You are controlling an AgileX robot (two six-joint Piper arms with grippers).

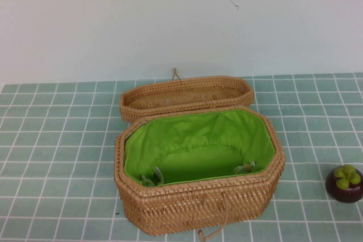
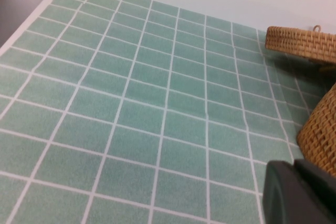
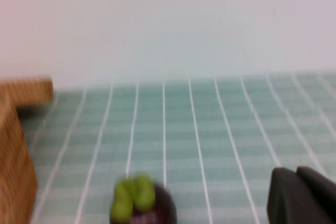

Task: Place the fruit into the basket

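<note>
The fruit [image 1: 345, 183], dark maroon with a green lobed cap, sits on the tiled table at the right edge, apart from the basket. The basket [image 1: 198, 199] stands open at the centre, its green lining empty, with its lid [image 1: 187, 96] folded back behind it. Neither gripper shows in the high view. In the right wrist view my right gripper [image 3: 297, 174] hangs shut and empty, with the fruit [image 3: 143, 205] close in front of it and to one side. In the left wrist view my left gripper [image 2: 295, 167] is shut and empty beside the basket wall [image 2: 320, 135].
The table is covered in pale green tiles [image 1: 57, 157] with white grout, and a white wall stands behind it. A cord loop [image 1: 212, 233] hangs at the basket's front. The table's left edge [image 2: 31, 22] shows in the left wrist view.
</note>
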